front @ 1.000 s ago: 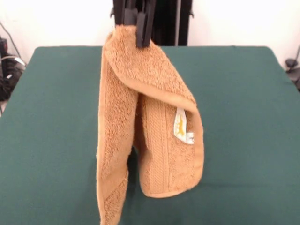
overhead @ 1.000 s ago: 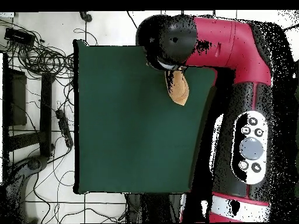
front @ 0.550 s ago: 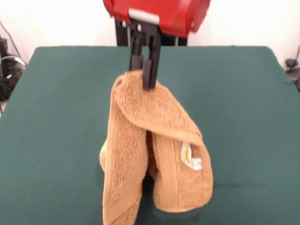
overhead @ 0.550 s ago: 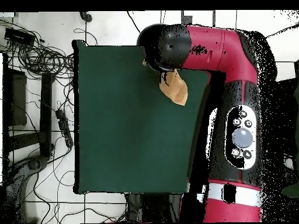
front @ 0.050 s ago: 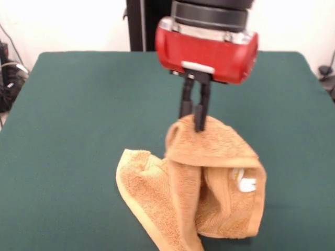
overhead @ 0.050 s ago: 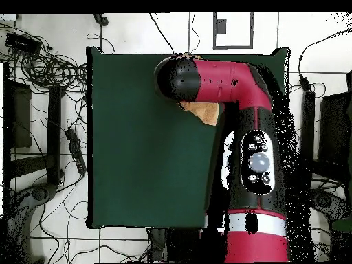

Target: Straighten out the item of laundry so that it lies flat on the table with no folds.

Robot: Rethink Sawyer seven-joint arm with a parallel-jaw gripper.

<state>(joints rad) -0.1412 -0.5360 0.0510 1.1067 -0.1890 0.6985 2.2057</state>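
My jaws (front @ 0.050 s ago: 198,121) are pinched shut on the top edge of the orange-tan towel (front @ 0.050 s ago: 209,183), holding it up at one point so the cloth hangs down from that grip. Because only that one spot is lifted, the towel drapes in a hooded fold: a rounded flap curls over just below my jaws, and under it two layers hang side by side. A small white tag (front @ 0.050 s ago: 245,182) shows on the inner face at the right. The lower part of the towel already rests on the dark green table (front @ 0.050 s ago: 68,115); a corner spreads out to the left and toward the near edge, lying crumpled rather than flat. In the front view the towel sits near the middle of the table, slightly right and toward the near side. From overhead, my red arm (overhead @ 0.050 s ago: 234,75) covers most of it, and only a small tan patch of cloth shows beside the wrist. I judge the straightening far from done: the cloth is doubled over itself, and I am still lowering it by one edge onto the table.
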